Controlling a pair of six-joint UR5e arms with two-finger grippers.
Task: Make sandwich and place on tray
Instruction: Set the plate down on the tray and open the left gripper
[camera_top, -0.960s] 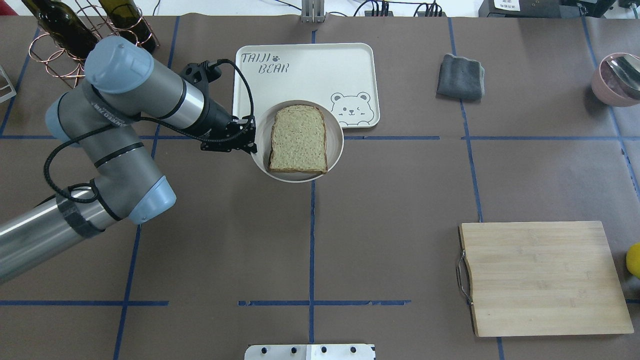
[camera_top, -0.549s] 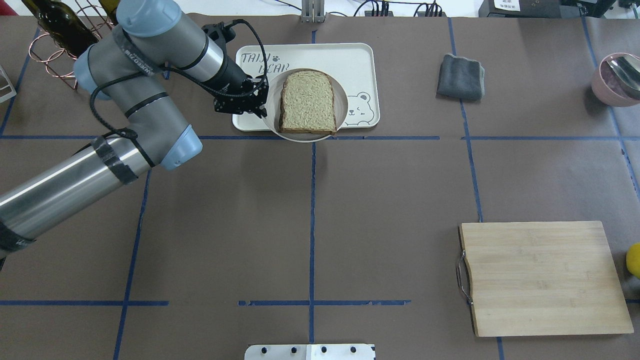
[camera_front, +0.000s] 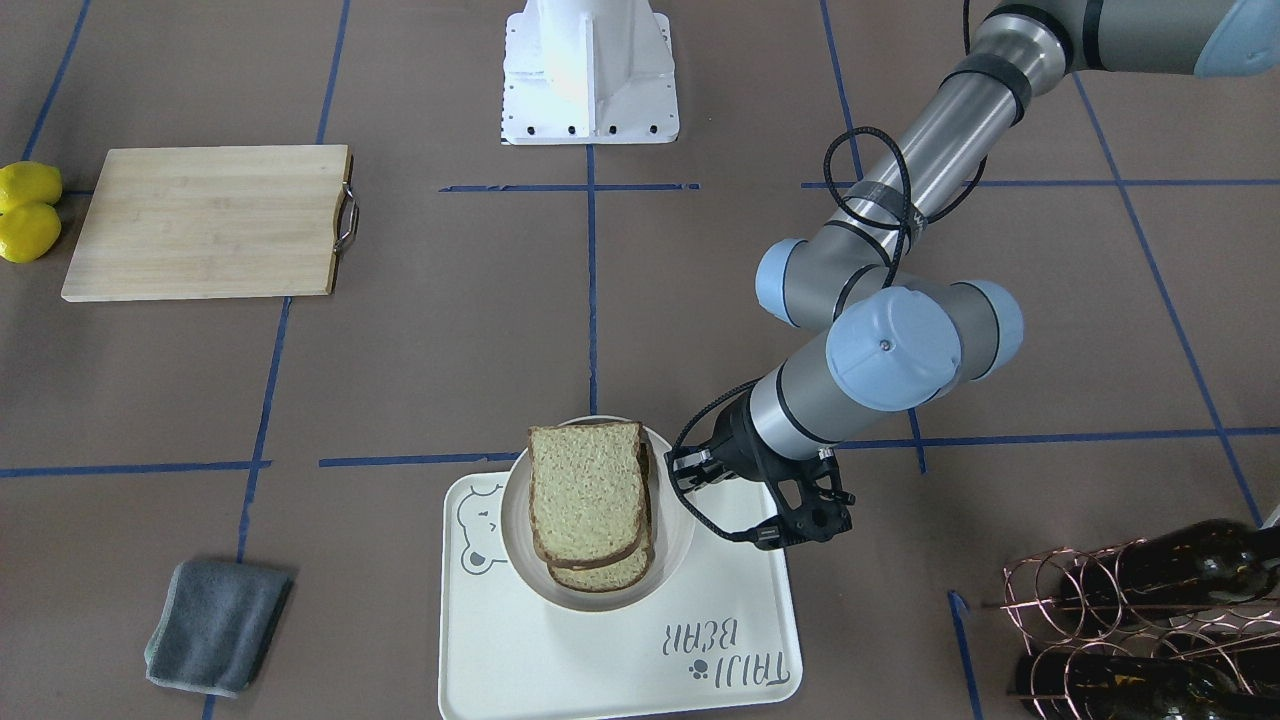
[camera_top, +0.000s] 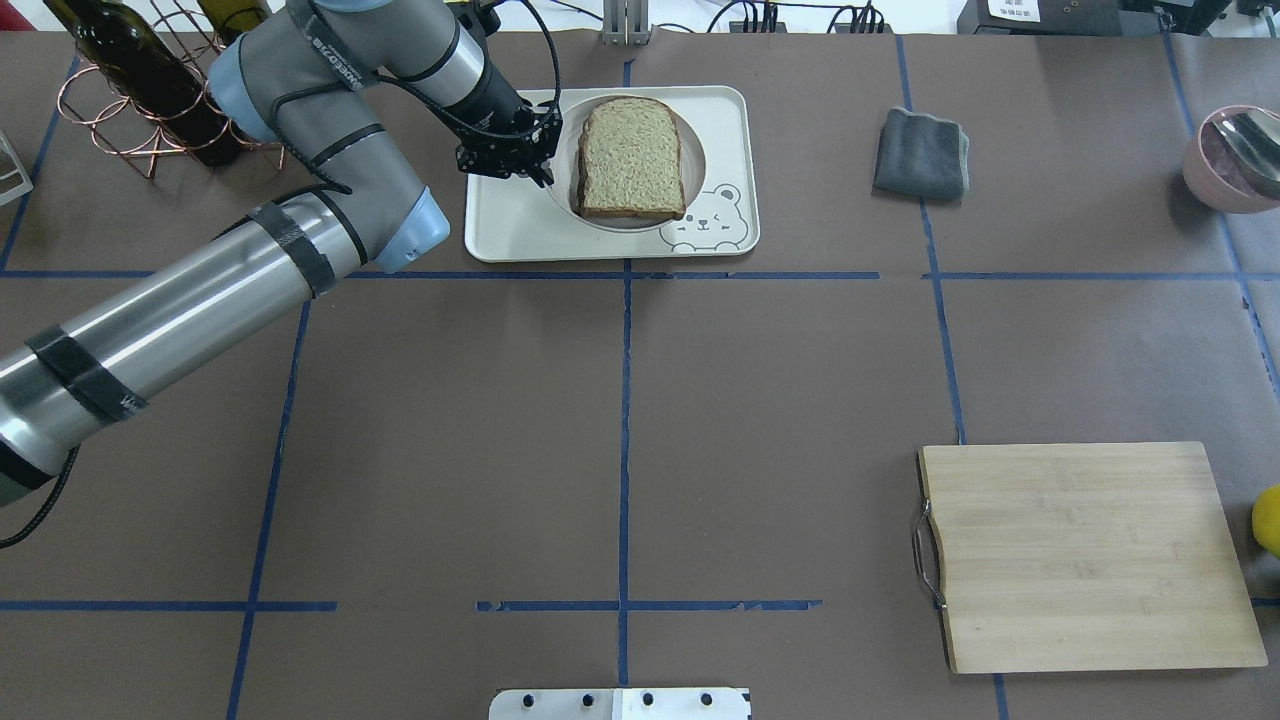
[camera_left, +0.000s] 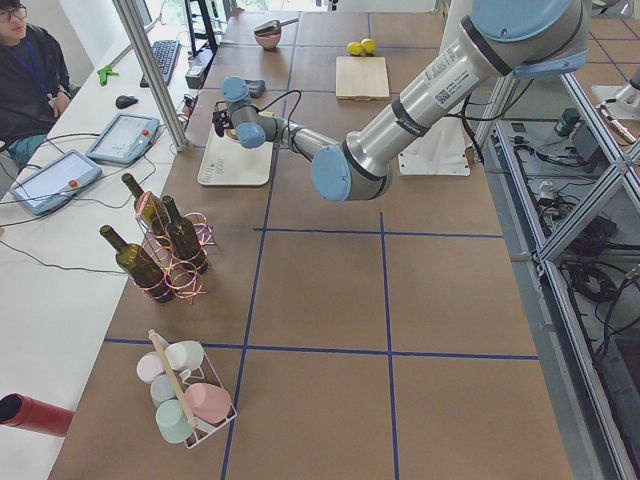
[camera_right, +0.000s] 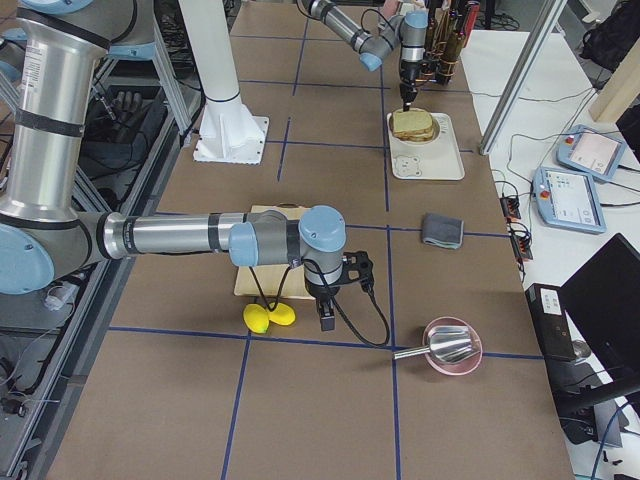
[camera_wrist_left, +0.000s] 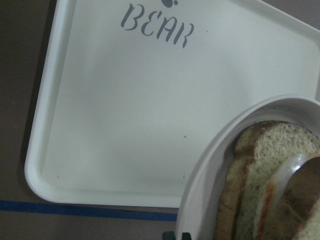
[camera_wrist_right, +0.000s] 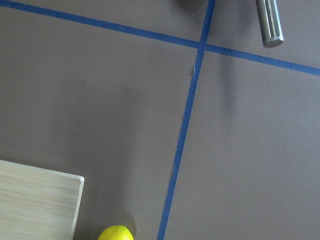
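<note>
The sandwich (camera_top: 630, 158), two speckled brown bread slices, lies in a round white dish (camera_top: 697, 150). The left wrist view shows white egg (camera_wrist_left: 282, 167) between the slices (camera_wrist_left: 250, 155). My left gripper (camera_top: 538, 152) is shut on the dish's left rim and holds the dish over the cream bear tray (camera_top: 520, 228). I cannot tell whether the dish touches the tray. In the front view the gripper (camera_front: 692, 472) sits right of the sandwich (camera_front: 588, 500) over the tray (camera_front: 600, 650). My right gripper (camera_right: 325, 305) hangs low beside the lemons; I cannot tell if it is open.
A wooden cutting board (camera_top: 1085, 555) lies at the front right with two lemons (camera_front: 28, 210) beside it. A grey cloth (camera_top: 922, 152) lies right of the tray. A pink bowl with a spoon (camera_top: 1235, 160) sits far right. A wire rack of wine bottles (camera_top: 150, 80) stands left of the tray.
My left gripper has carried the dish with the sandwich away from the robot, from over the tray's near edge to over the tray's middle.
</note>
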